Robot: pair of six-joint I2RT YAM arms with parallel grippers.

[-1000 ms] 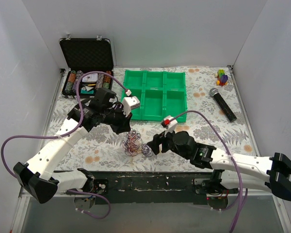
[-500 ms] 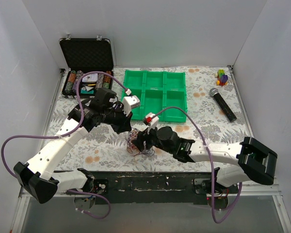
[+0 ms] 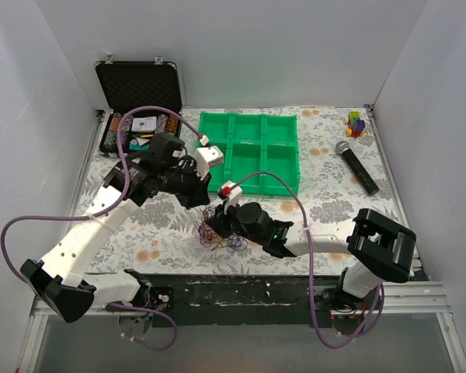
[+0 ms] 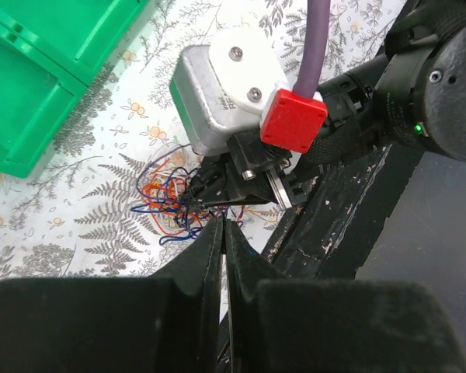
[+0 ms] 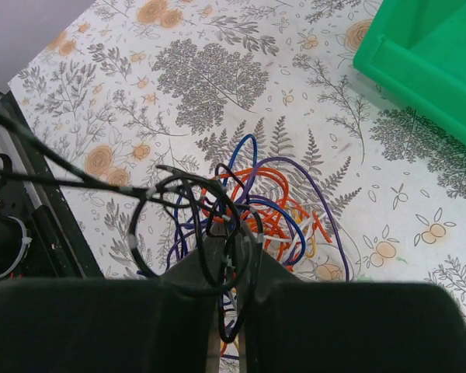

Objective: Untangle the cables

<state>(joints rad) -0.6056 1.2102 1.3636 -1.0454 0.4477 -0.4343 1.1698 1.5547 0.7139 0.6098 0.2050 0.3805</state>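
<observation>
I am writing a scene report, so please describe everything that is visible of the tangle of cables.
The cables form one loose tangle of thin, plastic-coated wire loops: orange, blue, purple, black. It lies on the flower-printed table, near the green tray but apart from it. The right gripper has its jaws closed on black loops; two black strands stretch away taut.

No writing, label, brand or number can be read in any view. The printed cards [image 3: 145, 123] in the open black case [image 3: 138, 87] at the bench's [image 3: 334, 210] far left are too small to make out.
</observation>
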